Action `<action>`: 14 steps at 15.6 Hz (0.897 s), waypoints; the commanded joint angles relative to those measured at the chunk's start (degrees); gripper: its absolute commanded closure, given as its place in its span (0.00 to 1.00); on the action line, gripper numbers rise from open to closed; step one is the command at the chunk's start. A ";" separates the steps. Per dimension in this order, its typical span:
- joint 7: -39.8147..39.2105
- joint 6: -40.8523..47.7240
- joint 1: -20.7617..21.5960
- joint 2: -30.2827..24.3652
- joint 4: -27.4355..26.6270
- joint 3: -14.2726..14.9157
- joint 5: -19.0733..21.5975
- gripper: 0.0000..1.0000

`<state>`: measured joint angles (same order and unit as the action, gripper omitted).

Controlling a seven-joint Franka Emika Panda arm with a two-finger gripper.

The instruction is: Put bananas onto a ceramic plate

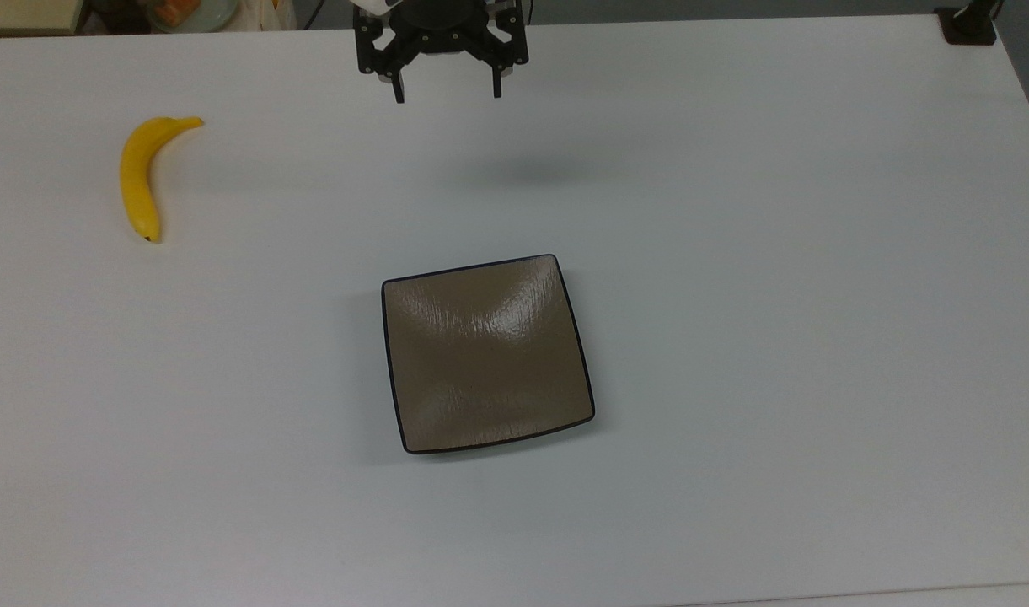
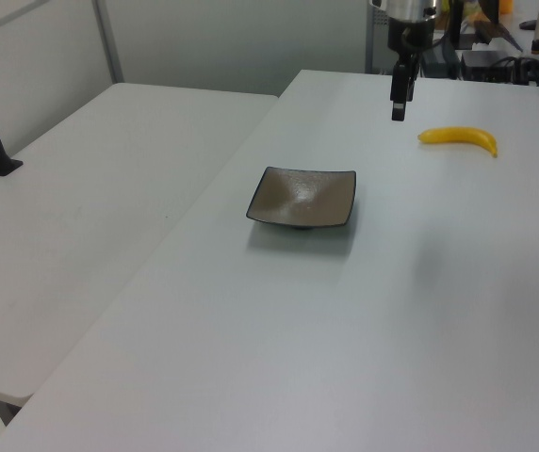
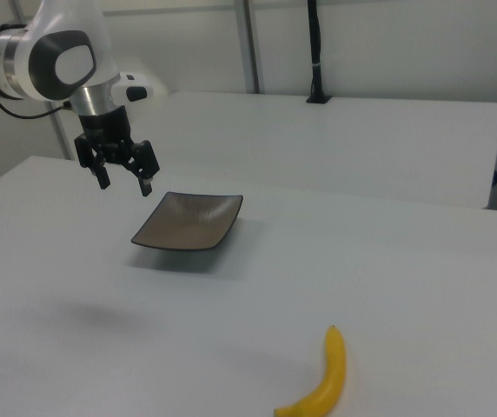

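The end effector [image 1: 446,91] hangs above the white bench [image 1: 775,295] w/ fingers spread apart, nothing between them. In the top view it sits at the upper edge, centre; its faint shadow falls on the bench below it. In the right view the end effector [image 3: 123,183] is up in the air at the right view's left, on a white arm, fingers pointing down. In the left view it [image 2: 398,105] shows edge-on near the top.

The banana [image 1: 142,174] lies flat on the bench, well apart from the end effector, at the top view's left; stem toward the top edge, dark tip toward the bottom. In the right view the banana [image 3: 325,381] is at the bottom, near the camera; in the left view [image 2: 459,137] it's at upper right.

The ceramic plate [image 1: 487,352], square, glossy brown w/ dark rim, sits mid-bench, bare, well apart from the banana. Plate also in the left view [image 2: 302,196] and the right view [image 3: 188,221].

A second white table [image 2: 90,217] adjoins the bench on the left view's left.
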<state>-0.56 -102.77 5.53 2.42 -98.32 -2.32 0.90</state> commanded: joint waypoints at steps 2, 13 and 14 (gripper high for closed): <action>-0.84 0.99 0.45 -2.16 -1.61 1.00 0.42 0.00; -0.32 0.82 0.36 -2.07 -1.61 1.00 0.42 0.00; -0.40 0.82 0.36 -2.07 -1.61 1.00 0.42 0.00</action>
<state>-0.56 -102.67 5.50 1.82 -98.51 -1.97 0.90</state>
